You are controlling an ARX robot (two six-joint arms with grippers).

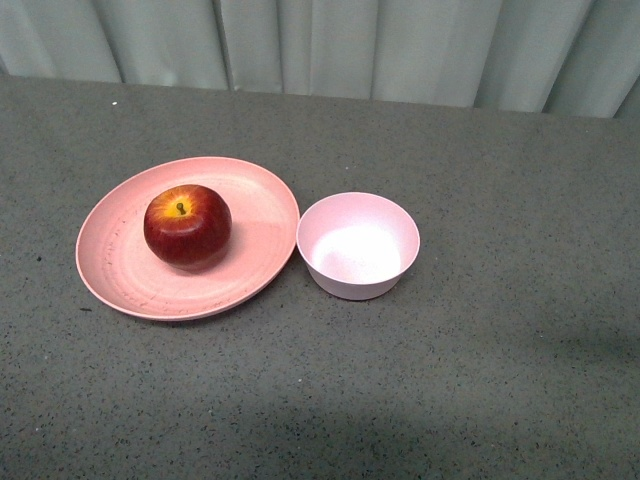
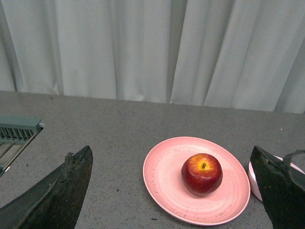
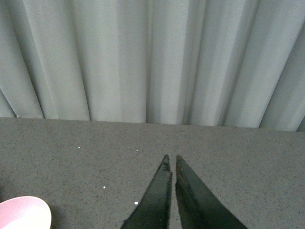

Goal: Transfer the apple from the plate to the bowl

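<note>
The dark red apple (image 1: 187, 225) with a yellow patch at its stem sits upright on the salmon-pink plate (image 1: 255, 260), left of centre. The pale pink bowl (image 1: 358, 245) stands empty just right of the plate, rims nearly touching. Neither arm shows in the front view. In the left wrist view the apple (image 2: 202, 174) lies on the plate (image 2: 164, 176) ahead of my left gripper (image 2: 171, 155), which is open wide, above the table and short of the plate; the bowl's rim (image 2: 255, 179) peeks beside one finger. My right gripper (image 3: 171, 157) is shut and empty over bare table, the bowl's edge (image 3: 24, 212) to one side.
The grey speckled tabletop (image 1: 480, 380) spreads all round the dishes. A pale curtain (image 1: 320, 40) hangs along the far edge. A grey-green slatted object (image 2: 16, 131) sits at the table's side in the left wrist view.
</note>
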